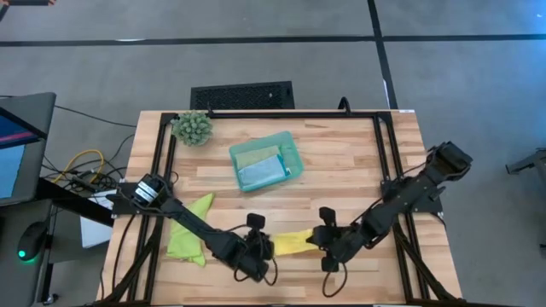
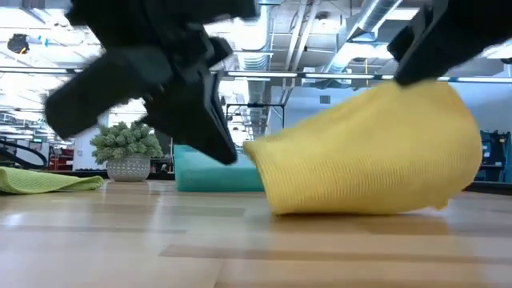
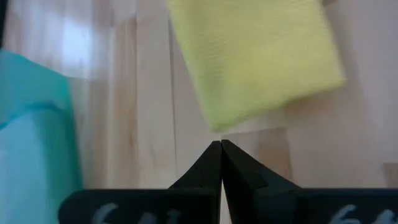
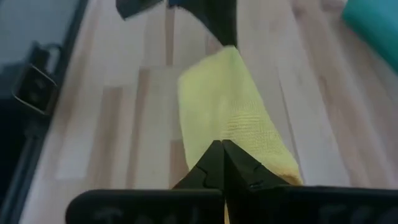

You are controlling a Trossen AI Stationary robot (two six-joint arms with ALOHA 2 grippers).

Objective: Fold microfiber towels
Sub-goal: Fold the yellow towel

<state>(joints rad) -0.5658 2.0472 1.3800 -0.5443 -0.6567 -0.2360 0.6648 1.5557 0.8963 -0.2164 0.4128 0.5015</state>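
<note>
The right claw [image 1: 322, 240] pinches one end of the yellow towel [image 1: 292, 244]. The left claw [image 1: 266, 249] is clenched, maybe just touching the other end.

Ribbed matt cloth yellow towel [image 2: 368, 152] on smooth wooden table [image 2: 240, 248].

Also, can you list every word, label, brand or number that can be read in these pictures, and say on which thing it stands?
No text can be read with certainty.
Pale marks on the left gripper body, in its own wrist view: too blurred to read.
Pale marks on the right gripper body, in its own wrist view: too blurred to read.
Yellow towel, teal tray, plant ball, table: no writing visible.
</note>
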